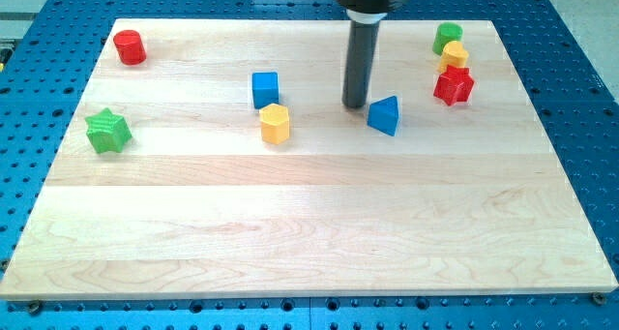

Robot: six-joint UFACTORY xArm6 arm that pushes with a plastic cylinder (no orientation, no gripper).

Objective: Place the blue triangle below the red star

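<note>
**Tip lines up behind the blue triangle**

No jaws on this arm to be open or closed: just a dark rod, and my tip (355,105) sits just left of the blue triangle (384,115), so close I can't quite tell whether they touch. The red star (454,85) lies off to the right and slightly farther back, tucked under a yellow block (454,55) and a green cylinder (448,36). A rightward shove looks like the call. Well clear on the left: blue cube (265,88), yellow hexagon (275,123), green star (107,130), red cylinder (130,47).
</note>
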